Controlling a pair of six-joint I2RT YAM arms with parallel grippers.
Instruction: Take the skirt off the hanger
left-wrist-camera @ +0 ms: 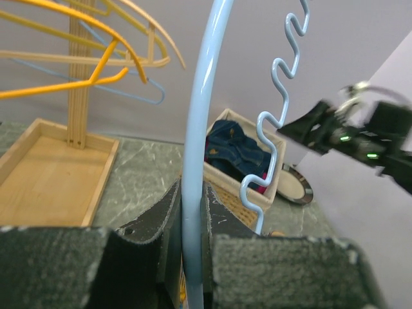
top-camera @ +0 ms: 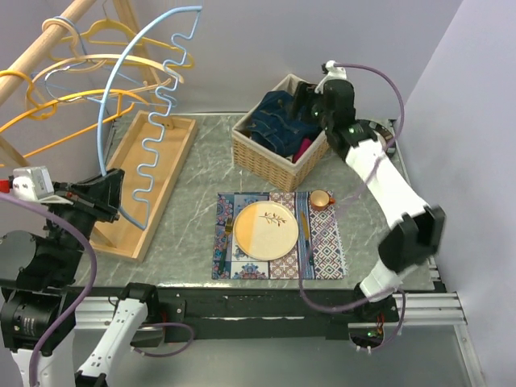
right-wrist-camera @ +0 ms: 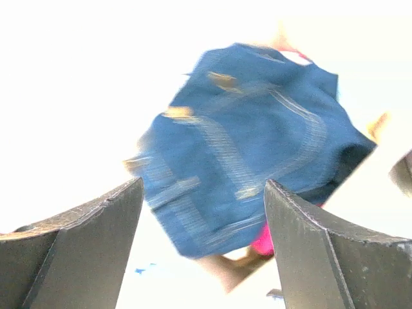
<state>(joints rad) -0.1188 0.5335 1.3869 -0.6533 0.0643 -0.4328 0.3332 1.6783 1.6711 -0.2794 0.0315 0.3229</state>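
The blue denim skirt (top-camera: 278,119) lies in the wicker basket (top-camera: 260,159) at the back of the table; it fills the right wrist view (right-wrist-camera: 244,148), blurred. My right gripper (top-camera: 305,101) hangs open and empty above the basket, over the skirt. My left gripper (top-camera: 113,193) is shut on the light blue hanger (top-camera: 153,137), which stands bare and tilted over the wooden tray. In the left wrist view the hanger's tube (left-wrist-camera: 196,193) runs between my closed fingers (left-wrist-camera: 161,232).
A wooden rack (top-camera: 48,40) with yellow and blue hangers stands at the back left on a wooden tray (top-camera: 129,161). A patterned placemat (top-camera: 322,250) holds a plate (top-camera: 262,230), cutlery and a small cup (top-camera: 321,198). A round plate (left-wrist-camera: 295,187) lies behind the basket.
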